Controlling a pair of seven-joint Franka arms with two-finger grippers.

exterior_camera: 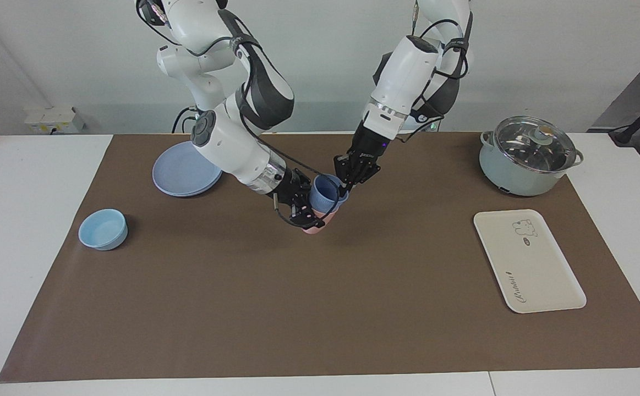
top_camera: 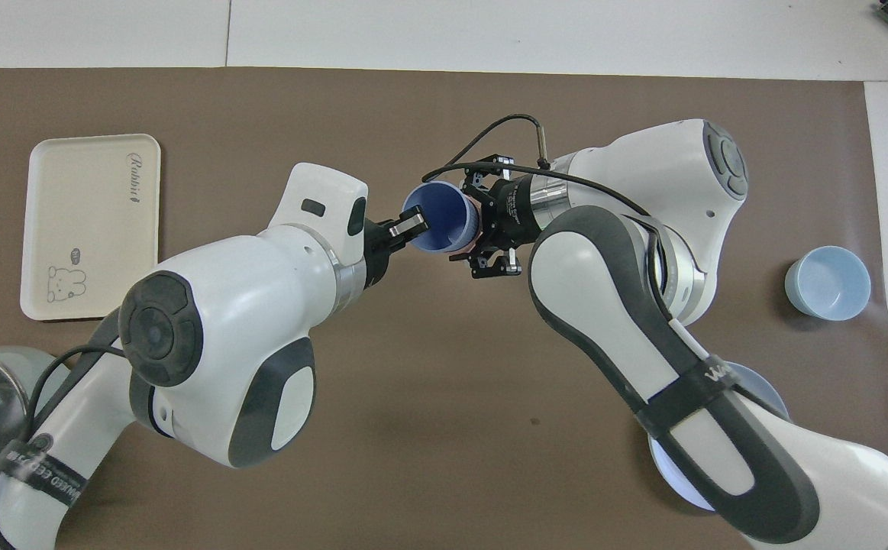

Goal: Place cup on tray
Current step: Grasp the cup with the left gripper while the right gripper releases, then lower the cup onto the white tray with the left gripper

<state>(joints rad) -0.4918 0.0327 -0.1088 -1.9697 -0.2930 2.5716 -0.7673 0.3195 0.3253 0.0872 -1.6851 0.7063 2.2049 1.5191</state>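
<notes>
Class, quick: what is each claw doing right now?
Left claw: shut on the blue cup's rim.
Right claw: shut on the pink cup.

pink cup (exterior_camera: 315, 226) mostly hidden, plate (top_camera: 749, 382) half covered

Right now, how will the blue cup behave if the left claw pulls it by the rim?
The blue cup sits nested in the pink cup, so it may stick, then pop free. It looks like light, stiff plastic. Pinched at one rim spot by the left claw, it could pivot or tilt.
</notes>
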